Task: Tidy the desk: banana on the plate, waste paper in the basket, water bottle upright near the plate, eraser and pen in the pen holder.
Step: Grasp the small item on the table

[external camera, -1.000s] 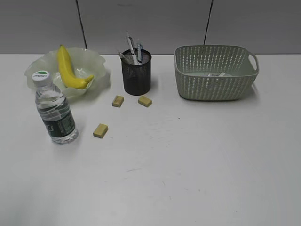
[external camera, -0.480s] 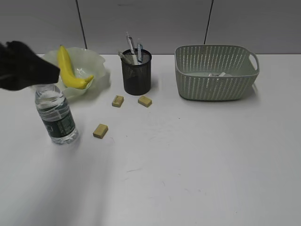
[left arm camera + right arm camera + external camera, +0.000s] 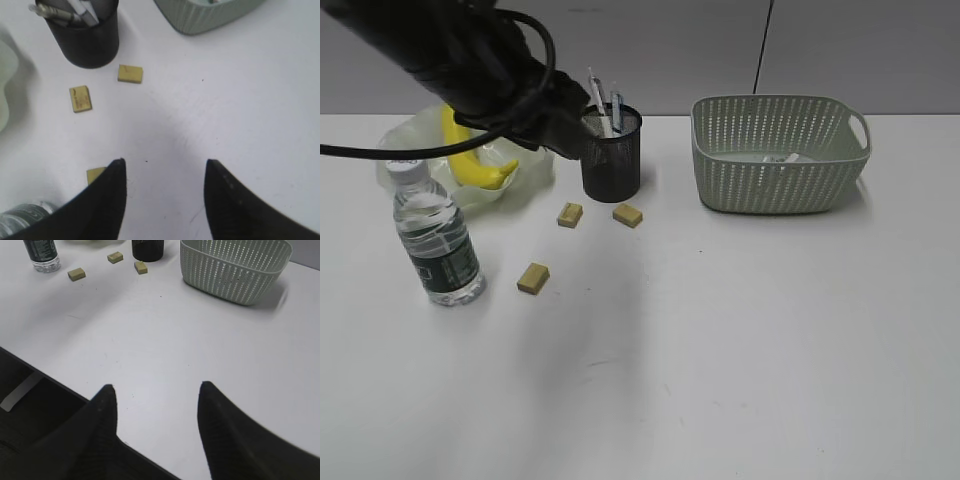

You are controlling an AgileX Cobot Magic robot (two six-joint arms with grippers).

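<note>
Exterior view: left arm (image 3: 470, 60) reaches in from 10 o'clock, over plate (image 3: 530, 135) w/ banana (image 3: 480, 170). Water bottle (image 3: 438, 240) upright at plate's 6. Three erasers (image 3: 533, 277) on desk (image 3: 740, 330); pens in pen holder (image 3: 611, 160); paper in basket (image 3: 775, 155).

Left wrist view: left gripper (image 3: 165, 172) spread wide, empty, above desk.

Right wrist view: right gripper (image 3: 156, 392) wide, empty, basket at 1 o'clock.
</note>
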